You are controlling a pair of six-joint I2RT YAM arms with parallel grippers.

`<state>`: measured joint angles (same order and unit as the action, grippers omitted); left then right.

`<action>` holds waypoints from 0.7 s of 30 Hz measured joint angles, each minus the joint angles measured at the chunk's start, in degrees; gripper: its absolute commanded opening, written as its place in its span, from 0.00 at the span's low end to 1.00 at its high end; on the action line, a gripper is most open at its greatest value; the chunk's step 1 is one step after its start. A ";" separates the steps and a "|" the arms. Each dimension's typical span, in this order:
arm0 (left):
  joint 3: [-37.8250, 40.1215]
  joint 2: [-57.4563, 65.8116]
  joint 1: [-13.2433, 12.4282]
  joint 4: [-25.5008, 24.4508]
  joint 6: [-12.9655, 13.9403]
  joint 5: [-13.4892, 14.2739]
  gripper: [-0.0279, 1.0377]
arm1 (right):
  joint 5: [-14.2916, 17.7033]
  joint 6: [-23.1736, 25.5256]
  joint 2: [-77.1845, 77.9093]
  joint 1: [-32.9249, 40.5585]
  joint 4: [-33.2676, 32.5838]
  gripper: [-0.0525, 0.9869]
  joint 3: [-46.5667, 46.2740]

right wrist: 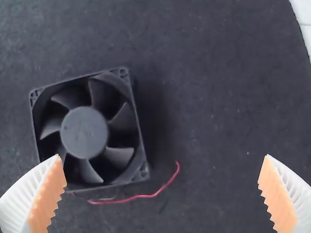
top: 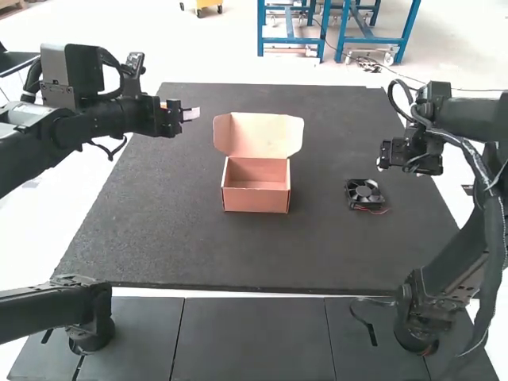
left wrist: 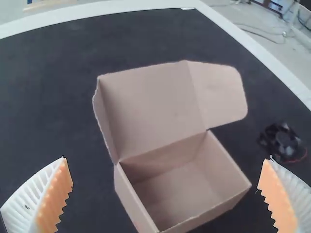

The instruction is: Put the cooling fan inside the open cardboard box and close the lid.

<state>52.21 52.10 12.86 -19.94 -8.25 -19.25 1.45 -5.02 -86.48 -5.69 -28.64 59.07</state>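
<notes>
Left end effector (left wrist: 165, 159): I read it as wide open. Its white ribbed fingers (left wrist: 29, 206) with orange pads sit far apart, and it hangs above the far left part of the mat.
Right end effector (right wrist: 162, 160): also spread wide, gripping nothing. It is raised over the mat's right side and faces down.
Cooling fan (right wrist: 87, 128): directly below the right end effector, flat on the mat. It is nearer one finger than the other and touches neither. It has a black square frame with the blades facing up. From the left end effector it lies well apart, on the far side of the box.
Wire (right wrist: 146, 194): thin and red. It trails from the fan across the mat under the right end effector's open span.
Cardboard box (top: 255, 184): between the two end effectors, ahead of and lower than the left one. It stands upright and open. I see the fan outside it, on the side toward the right end effector, not touching it.
Lid (top: 258, 133): standing up from the box's far edge, with its side flaps unfolded.
Mat (top: 159, 214): black, laid over the table under both end effectors.
</notes>
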 measured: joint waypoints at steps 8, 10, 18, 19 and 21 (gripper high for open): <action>-0.09 -0.04 0.00 0.15 0.00 0.44 0.87 | 1.68 -1.97 -6.69 -0.07 -0.59 0.92 1.18; -0.09 -0.04 0.00 0.31 0.00 0.44 0.87 | 1.95 -2.43 -8.61 -0.13 -0.98 0.92 2.82; -0.09 -0.04 0.00 0.76 0.00 0.44 0.87 | 2.29 -4.26 -14.49 -2.12 -4.55 0.92 10.38; -0.09 -0.04 0.00 0.81 0.00 0.44 0.87 | 2.32 -4.57 -15.21 -2.45 -5.49 0.92 11.08; -0.09 -0.02 0.00 1.05 0.00 0.44 0.87 | 2.29 -5.14 -16.59 -2.86 -7.04 0.92 12.24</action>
<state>52.12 52.07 12.86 -18.90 -8.25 -18.81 3.75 -10.15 -103.07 -8.56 -35.68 71.31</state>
